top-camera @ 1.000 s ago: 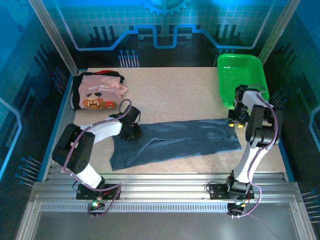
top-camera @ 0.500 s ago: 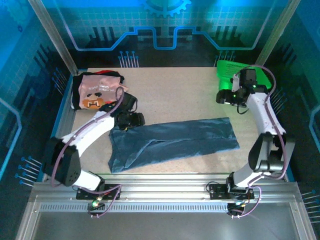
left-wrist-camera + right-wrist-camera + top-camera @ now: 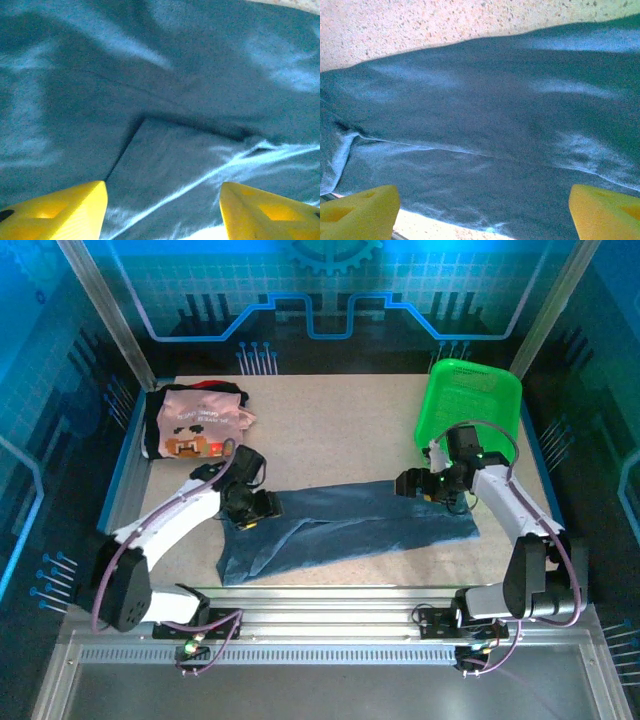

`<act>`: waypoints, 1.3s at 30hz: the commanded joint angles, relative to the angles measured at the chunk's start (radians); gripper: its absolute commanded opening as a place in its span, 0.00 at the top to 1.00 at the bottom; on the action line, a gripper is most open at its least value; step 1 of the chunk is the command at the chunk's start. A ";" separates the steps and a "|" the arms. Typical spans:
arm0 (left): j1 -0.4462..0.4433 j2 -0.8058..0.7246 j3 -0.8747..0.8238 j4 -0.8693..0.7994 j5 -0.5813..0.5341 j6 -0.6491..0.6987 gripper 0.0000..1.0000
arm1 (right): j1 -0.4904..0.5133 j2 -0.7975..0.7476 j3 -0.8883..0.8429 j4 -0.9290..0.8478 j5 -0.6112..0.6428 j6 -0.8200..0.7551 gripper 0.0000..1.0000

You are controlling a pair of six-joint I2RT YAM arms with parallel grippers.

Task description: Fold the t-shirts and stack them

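The dark slate-blue t-shirt (image 3: 350, 525) lies flat as a long folded band across the middle of the table. My left gripper (image 3: 252, 510) hovers low over its left end, open; in the left wrist view its yellow fingers (image 3: 55, 210) frame creased blue cloth (image 3: 175, 100) with nothing between them. My right gripper (image 3: 410, 485) is over the shirt's far right part, open wide; its fingertips (image 3: 605, 210) straddle the blue cloth (image 3: 485, 115) near the edge. The pale pink printed t-shirt (image 3: 195, 425) lies folded at the back left on black cloth (image 3: 152, 430).
A bright green mesh basket (image 3: 470, 400) stands at the back right, turned slightly, just behind my right arm. Bare speckled tabletop (image 3: 330, 430) lies between the pink shirt and the basket. Metal rails (image 3: 330, 610) run along the near edge.
My right arm moved from just in front of the basket to above the blue shirt, its jaws opening wide. The basket shifted left and turned. My left gripper stayed over the shirt's left end.
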 commanded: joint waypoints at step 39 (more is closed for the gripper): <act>-0.128 0.074 0.000 -0.008 -0.069 -0.028 0.92 | -0.015 0.022 0.041 0.004 0.030 0.008 0.12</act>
